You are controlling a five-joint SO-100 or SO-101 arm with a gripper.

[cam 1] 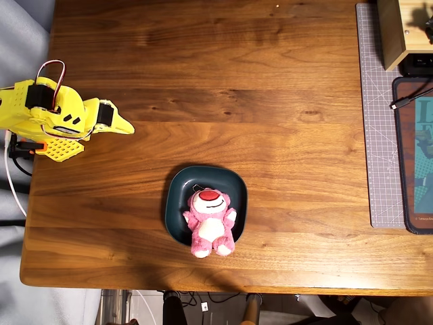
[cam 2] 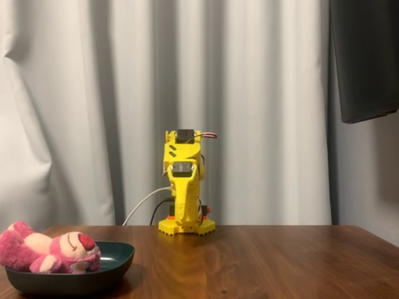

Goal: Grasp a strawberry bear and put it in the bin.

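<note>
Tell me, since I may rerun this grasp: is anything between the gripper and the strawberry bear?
Nothing visible: only bare table separates the gripper from the strawberry bear, which already lies in the bin.

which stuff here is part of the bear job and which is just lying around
Part of the job:
- strawberry bear, lying in the bin
- bin, dark teal dish
- gripper, jaws together, empty, far from the bear

Just lying about:
- grey cutting mat
- wooden box
- dark pad with cable
- curtain
</note>
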